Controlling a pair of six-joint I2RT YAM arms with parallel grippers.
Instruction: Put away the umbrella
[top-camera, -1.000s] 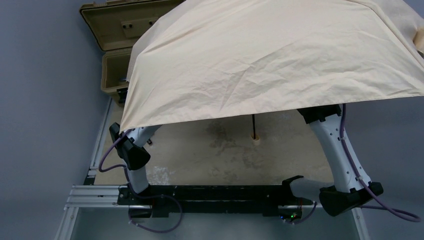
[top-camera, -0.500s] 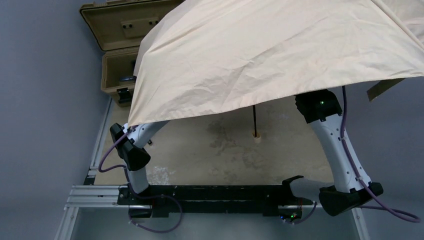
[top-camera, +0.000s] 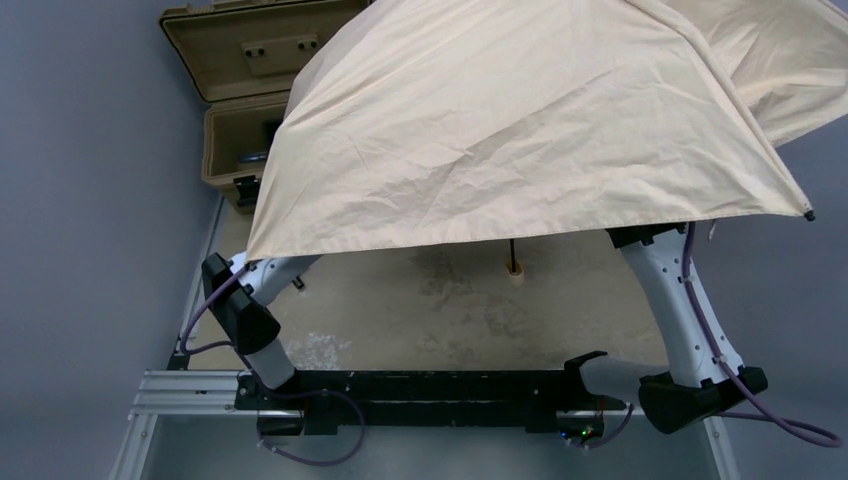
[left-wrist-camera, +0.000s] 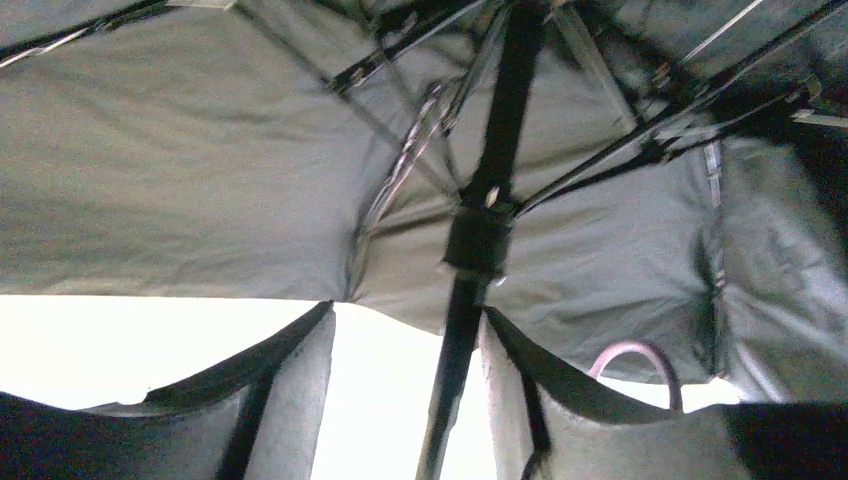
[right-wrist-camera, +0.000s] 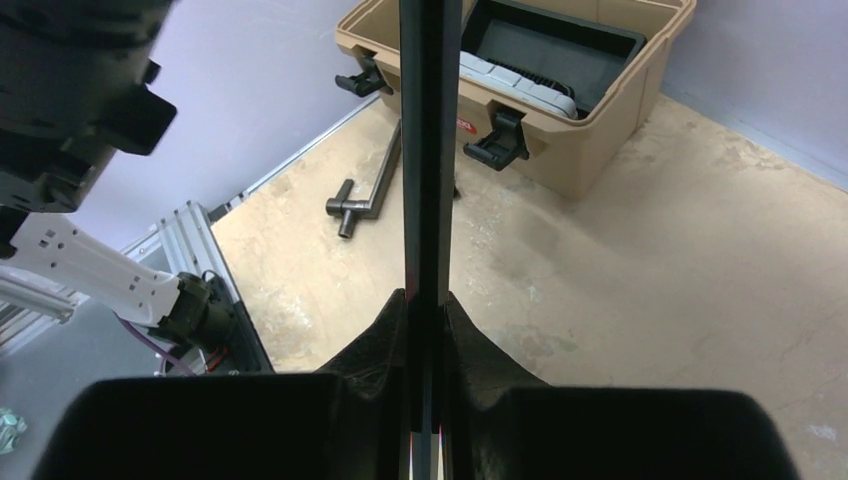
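open umbrella (top-camera: 500, 120) stands roughly upright, canopy up, handle (top-camera: 513, 269) down.

My right arm (top-camera: 680, 310) had white shells, black joints and a purple cable (top-camera: 800, 436); my right gripper (right-wrist-camera: 425, 315) was black.

**Umbrella, open, seen from above and below**

The umbrella (top-camera: 520, 130) is fully spread. Its beige canopy (top-camera: 470, 110), lightly creased, tilts down toward the near side and fills most of the overhead view, with one dark rib tip (top-camera: 808, 214) at the right corner. From below, thin dark ribs (left-wrist-camera: 640, 150) radiate from the runner (left-wrist-camera: 478, 240) on the dark shaft (left-wrist-camera: 505, 110). The shaft (right-wrist-camera: 428, 150) stands roughly upright, pinched between the fingers of the right gripper (right-wrist-camera: 427, 300). The pale handle (top-camera: 514, 270) sits low, possibly touching the table (top-camera: 450, 310).
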